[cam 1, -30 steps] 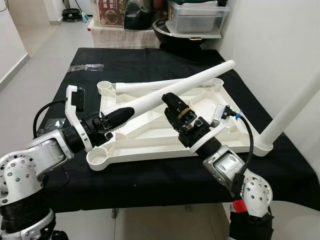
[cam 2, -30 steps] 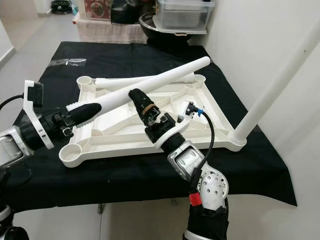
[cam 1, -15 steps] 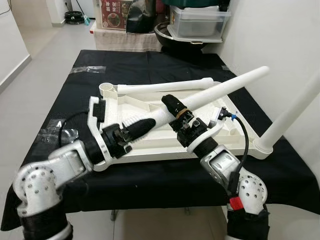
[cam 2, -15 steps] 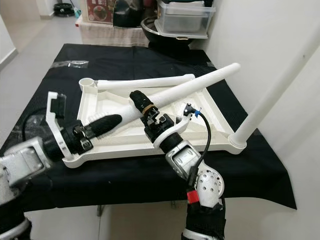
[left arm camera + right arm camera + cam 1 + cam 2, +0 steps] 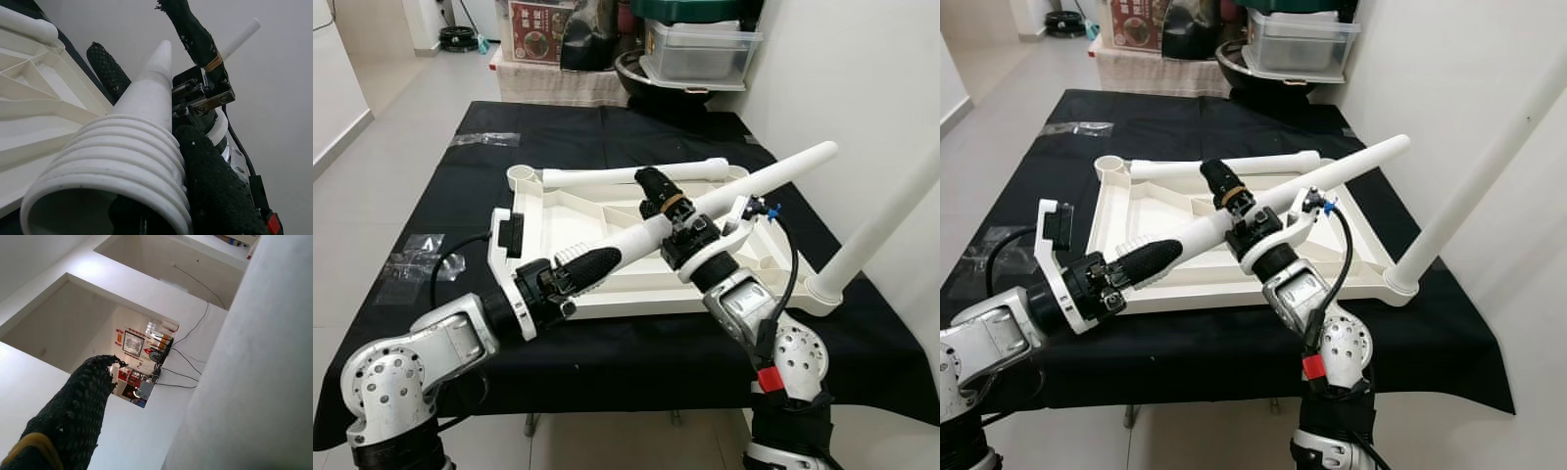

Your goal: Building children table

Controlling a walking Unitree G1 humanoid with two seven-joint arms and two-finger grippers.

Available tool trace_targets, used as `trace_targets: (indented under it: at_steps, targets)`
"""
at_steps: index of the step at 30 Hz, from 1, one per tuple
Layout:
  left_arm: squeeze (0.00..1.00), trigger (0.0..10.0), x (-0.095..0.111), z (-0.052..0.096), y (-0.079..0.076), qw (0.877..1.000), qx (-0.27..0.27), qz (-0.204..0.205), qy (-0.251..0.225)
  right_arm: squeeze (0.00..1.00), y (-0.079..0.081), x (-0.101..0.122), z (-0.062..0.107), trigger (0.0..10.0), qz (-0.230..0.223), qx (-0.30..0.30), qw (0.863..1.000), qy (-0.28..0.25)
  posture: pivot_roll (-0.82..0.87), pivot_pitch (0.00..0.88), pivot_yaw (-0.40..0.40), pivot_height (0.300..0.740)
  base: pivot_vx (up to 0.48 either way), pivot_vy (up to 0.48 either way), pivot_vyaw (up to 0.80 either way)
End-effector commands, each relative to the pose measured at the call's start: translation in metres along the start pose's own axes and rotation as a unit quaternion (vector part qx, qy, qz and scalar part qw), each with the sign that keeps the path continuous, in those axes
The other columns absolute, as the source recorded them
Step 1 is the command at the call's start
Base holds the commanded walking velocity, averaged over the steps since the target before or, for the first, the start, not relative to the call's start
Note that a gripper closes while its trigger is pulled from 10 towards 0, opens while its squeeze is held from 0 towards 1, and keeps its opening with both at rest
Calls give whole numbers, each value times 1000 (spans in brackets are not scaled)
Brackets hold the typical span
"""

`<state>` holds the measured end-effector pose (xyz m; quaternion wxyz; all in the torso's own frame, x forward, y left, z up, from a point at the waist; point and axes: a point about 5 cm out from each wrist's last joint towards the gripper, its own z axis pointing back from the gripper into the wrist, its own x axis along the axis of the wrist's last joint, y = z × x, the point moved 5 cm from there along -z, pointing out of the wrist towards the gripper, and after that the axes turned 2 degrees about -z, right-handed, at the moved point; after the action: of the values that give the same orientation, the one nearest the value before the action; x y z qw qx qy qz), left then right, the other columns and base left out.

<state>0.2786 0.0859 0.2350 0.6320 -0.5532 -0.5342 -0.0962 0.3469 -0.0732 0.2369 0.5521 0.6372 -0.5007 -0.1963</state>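
Two grippers hold one white table leg (image 5: 705, 201) above an upturned white tabletop (image 5: 558, 211), which lies on a table under a black cloth (image 5: 401, 211).

Left gripper (image 5: 592, 266): near the front left corner of the tabletop, fingers closed around the ribbed, threaded end of the leg; the left wrist view shows the ribbed end (image 5: 117, 171) clamped between the black fingers (image 5: 215, 196).

Table leg: slanted, its ribbed end low at the front left, its plain tip raised over the back right corner of the tabletop, clear of the plastic.

Right gripper (image 5: 658, 194): at mid-length of the same leg, over the middle of the tabletop. One finger with a yellow band (image 5: 63, 431) stands beside the shaft; whether the pair fully clamps it cannot be told.

Second leg (image 5: 631, 174): lying flat along the back edge of the tabletop, beside an empty round socket (image 5: 520, 176) at the back left corner.

Third leg (image 5: 881, 225): already standing in the socket at the front right corner, leaning up and out to the right.

Clear wrapper (image 5: 487, 138): on the cloth toward the back left corner of the table.

Storage boxes (image 5: 700, 44): behind the back edge of the table.
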Motion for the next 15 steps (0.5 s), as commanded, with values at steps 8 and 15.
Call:
trace_targets:
  at_steps: [8, 15]
  targets:
    - [0, 0, -9, -1, -11, 999, -25, 7, 22, 0, 7, -20, -1, 10000, -11, 13, 999, 31, 106, 40, -107, 740, 0, 0, 0]
    - [0, 0, -10, -1, -12, 999, -27, 10, 25, 0, 2, -25, 1, 10000, -9, 6, 999, 49, 105, 45, -107, 740, 0, 0, 0]
